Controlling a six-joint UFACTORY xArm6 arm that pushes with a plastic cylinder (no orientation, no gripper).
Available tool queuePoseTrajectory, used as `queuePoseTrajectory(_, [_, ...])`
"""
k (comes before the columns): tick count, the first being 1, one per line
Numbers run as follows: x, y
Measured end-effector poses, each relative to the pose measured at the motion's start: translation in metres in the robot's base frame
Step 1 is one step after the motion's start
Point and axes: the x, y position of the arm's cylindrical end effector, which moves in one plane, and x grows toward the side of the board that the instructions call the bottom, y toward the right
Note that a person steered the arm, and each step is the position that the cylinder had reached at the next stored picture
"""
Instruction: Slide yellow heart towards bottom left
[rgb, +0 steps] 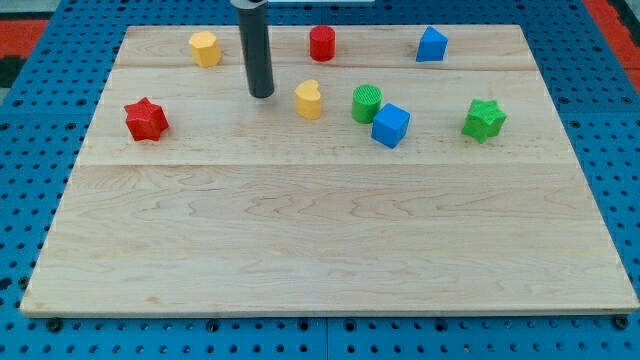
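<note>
The yellow heart (308, 99) lies on the wooden board (330, 240) in the upper middle. My tip (262, 95) touches the board just to the left of the heart, a small gap apart from it. The dark rod rises from there to the view's top edge.
A yellow hexagon (204, 48) sits at the upper left. A red star (146, 119) is at the left. A red cylinder (321, 43) and a blue block (431, 45) are at the top. A green cylinder (366, 103), a blue cube (390, 125) and a green star (484, 119) lie right of the heart.
</note>
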Motion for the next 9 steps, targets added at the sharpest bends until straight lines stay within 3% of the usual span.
queuePoseTrajectory(1, [-0.048, 0.02])
queuePoseTrajectory(2, [-0.035, 0.063])
queuePoseTrajectory(3, [0.009, 0.071])
queuePoseTrajectory(4, [0.025, 0.034])
queuePoseTrajectory(6, [0.074, 0.077])
queuePoseTrajectory(7, [0.107, -0.009])
queuePoseTrajectory(9, [0.036, 0.052])
